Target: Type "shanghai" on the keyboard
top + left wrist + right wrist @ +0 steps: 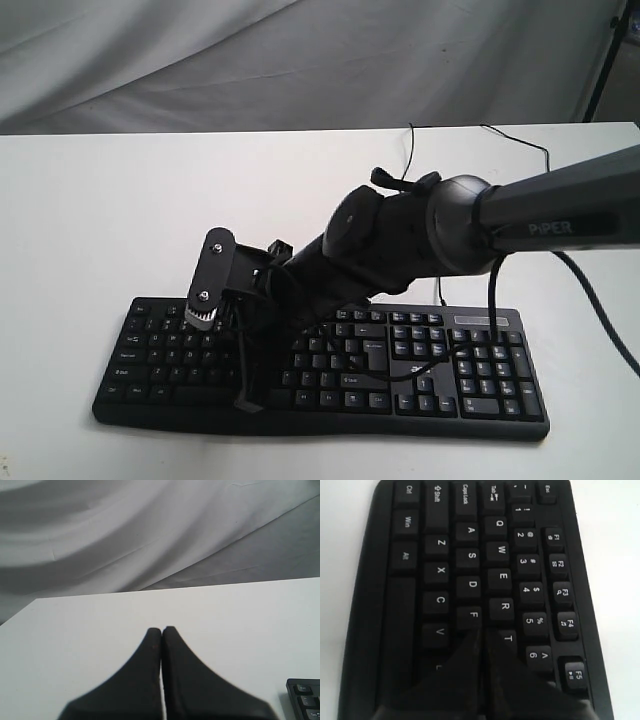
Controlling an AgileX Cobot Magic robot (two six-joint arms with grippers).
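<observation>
Much white table (100,200) beyond keyboard (480,372) edges

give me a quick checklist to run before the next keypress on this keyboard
1. keyboard flat on the table: ok.
2. right gripper shut for poking: ok, fingers pressed together.
3. tip over the wanted key: cannot tell; it sits beside the F key and hides what is beneath.
4. tip touching a key: cannot tell.
5. left gripper out of the way: ok, shut, over bare table, apart from the keyboard's corner.
</observation>
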